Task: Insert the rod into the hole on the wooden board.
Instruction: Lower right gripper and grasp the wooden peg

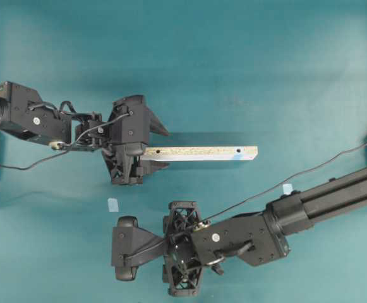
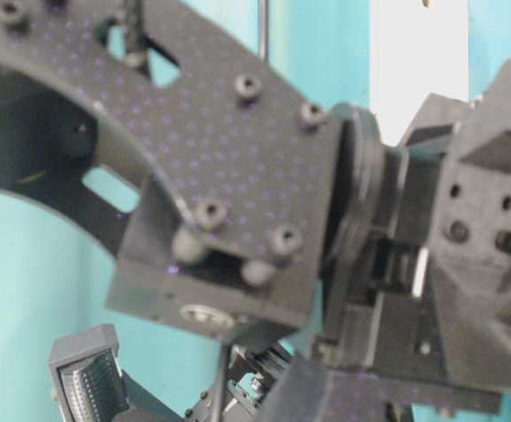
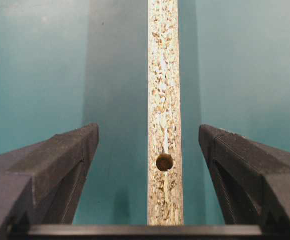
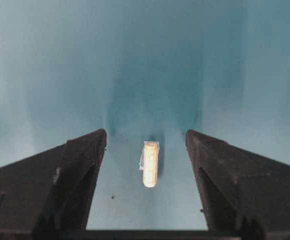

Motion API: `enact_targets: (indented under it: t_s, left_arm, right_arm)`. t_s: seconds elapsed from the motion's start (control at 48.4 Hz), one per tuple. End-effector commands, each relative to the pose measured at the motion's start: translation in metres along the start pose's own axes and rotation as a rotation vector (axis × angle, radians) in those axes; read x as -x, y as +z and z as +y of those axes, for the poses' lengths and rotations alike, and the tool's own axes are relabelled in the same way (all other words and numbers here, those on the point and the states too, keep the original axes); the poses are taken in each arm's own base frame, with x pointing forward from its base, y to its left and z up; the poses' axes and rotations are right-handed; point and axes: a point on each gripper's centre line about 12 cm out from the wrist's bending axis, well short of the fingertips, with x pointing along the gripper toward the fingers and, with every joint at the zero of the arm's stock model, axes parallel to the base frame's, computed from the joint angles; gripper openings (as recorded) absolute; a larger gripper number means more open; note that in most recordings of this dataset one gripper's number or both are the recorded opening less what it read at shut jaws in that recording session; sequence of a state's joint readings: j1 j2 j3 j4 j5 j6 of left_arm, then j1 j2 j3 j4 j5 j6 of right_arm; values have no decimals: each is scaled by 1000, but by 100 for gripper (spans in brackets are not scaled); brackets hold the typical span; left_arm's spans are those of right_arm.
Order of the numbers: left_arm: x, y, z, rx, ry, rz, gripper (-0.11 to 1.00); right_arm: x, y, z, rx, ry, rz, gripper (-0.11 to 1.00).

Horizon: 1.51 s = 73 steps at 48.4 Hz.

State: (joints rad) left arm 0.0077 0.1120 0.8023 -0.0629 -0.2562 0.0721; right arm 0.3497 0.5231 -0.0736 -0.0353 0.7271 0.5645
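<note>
The wooden board (image 1: 199, 153) lies flat across the middle of the table. Its blue-ringed hole (image 1: 238, 152) is near the right end and a plain dark hole (image 1: 160, 151) near the left end. My left gripper (image 1: 160, 148) is open and straddles the left end. In the left wrist view the board (image 3: 164, 75) runs between the left gripper's (image 3: 148, 131) fingers without touching them, the dark hole (image 3: 164, 162) between them. The rod (image 4: 150, 164) lies on the table on a scrap of pale tape, between the fingers of my open right gripper (image 4: 145, 133), touching neither.
Pale-blue tape squares lie on the teal table, one (image 1: 113, 204) left of centre and one (image 1: 287, 188) at the right. The right arm (image 1: 246, 237) reaches in low from the right, its gripper (image 1: 121, 247) covering the rod from above. The table-level view is filled by black arm parts (image 2: 237, 176).
</note>
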Motion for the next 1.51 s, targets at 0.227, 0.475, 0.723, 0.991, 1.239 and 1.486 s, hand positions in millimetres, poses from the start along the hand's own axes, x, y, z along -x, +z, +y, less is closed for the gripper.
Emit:
enact_targets:
  t_s: [0.227,0.475,0.723,0.991,1.239,1.486]
  left_arm:
    - [2,8,0,10,1,-31,94]
    - [3,8,-1,8,-1,-28,94]
    - [2,9,-1,8,-1,-31,94]
    - [3,11,-3,7,-5,-35,94]
    - [3,11,-4,4,-9,-35,94]
    - [2,9,-4,4,-9,-31,94]
  right_arm:
    - [10,3,4,-3,10,-30,69]
    - [7,0,2,-1,6,-29,69]
    - [5,-3,0,-1,2,-23,64]
    - [5,-3,-2,17,-11,-29,50]
    - [5,-3,-2,18,-12,-30,49]
    - [5,-3,-2,18,-12,-30,34]
